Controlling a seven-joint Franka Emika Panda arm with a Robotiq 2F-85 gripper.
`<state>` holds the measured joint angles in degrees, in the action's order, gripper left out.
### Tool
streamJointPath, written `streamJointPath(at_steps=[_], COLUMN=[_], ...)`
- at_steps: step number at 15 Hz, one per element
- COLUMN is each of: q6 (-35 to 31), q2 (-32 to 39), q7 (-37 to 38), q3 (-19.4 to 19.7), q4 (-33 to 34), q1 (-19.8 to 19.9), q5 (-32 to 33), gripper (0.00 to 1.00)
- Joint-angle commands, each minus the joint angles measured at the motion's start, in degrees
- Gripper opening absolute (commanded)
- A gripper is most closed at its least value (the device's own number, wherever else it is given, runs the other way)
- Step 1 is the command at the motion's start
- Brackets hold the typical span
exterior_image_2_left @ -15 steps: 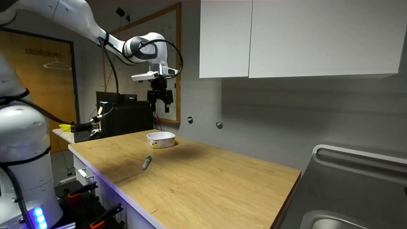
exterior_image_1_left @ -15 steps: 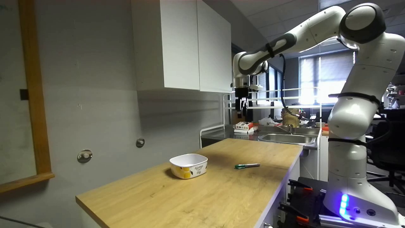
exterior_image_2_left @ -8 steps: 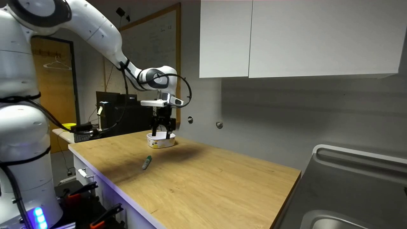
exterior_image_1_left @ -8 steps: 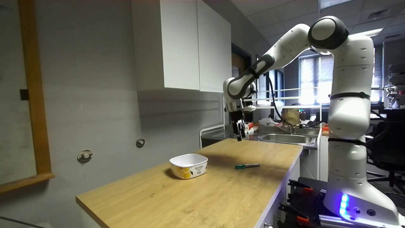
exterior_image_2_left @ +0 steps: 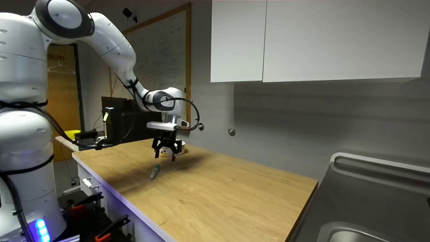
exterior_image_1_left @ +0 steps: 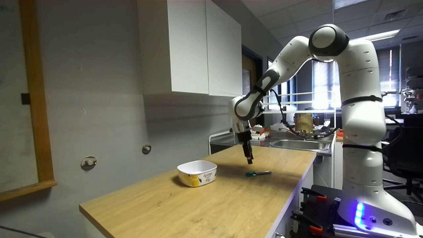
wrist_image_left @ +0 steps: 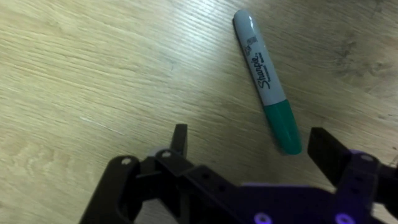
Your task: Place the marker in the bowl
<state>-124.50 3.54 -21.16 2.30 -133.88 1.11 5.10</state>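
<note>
One marker [wrist_image_left: 268, 82] lies flat on the wood-topped table [exterior_image_1_left: 165, 208], its grey body printed with the word Sharpie, its green cap [wrist_image_left: 283, 127] making up the shorter end. In both exterior views the cap is the end nearer the bowl [exterior_image_1_left: 200, 180], which stands upright on the same table, apart from the marker. That bowl is squarish with rounded corners, white inside, with yellow patterning and dark lettering on its outer side.

The white arm [exterior_image_1_left: 362, 119] reaches out over the table and its black jaws hang above the surface, near the marker. The jaws are spread wide: in the wrist view the two fingers [wrist_image_left: 180, 138] stand well apart, with bare wood showing between them. The green cap also shows in that gap, close beside the finger on the right of that view, while the grey body slants away toward the top. Both fingers look clear of marker and table, though just how high they hang is hard to judge. In an exterior view the jaws stand in front of the bowl [exterior_image_2_left: 165, 153] and hide part of it.

Past the table's end lies a steel sink [exterior_image_1_left: 299, 144], and a white cabinet [exterior_image_1_left: 188, 49] is mounted on the grey wall [exterior_image_1_left: 105, 115]. Blue lights [exterior_image_1_left: 358, 215] glow low on the arm.
</note>
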Motion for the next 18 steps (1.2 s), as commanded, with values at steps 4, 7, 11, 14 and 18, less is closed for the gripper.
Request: streamJointPath(at_steps=[4, 7, 11, 14, 18], q6=[-3.8, -4.27, -4.5, -4.17, -3.87], q2=[-0.87, -1.07, -1.01, -1.04, -1.45], q7=[-7.18, -8.53, -8.72, -8.73, -8.6], q3=[-1.14, -1.29, -1.64, -1.97, -2.21], q4=[-6.7, -8.52, -9.41, -9.25, -8.97], q1=[0.42, 0.27, 0.02, -0.12, -0.25], q5=[-1.46, -1.37, -0.08, 0.05, 0.11], gripper=[1.0, 1.0, 0.69, 0.45, 0.13])
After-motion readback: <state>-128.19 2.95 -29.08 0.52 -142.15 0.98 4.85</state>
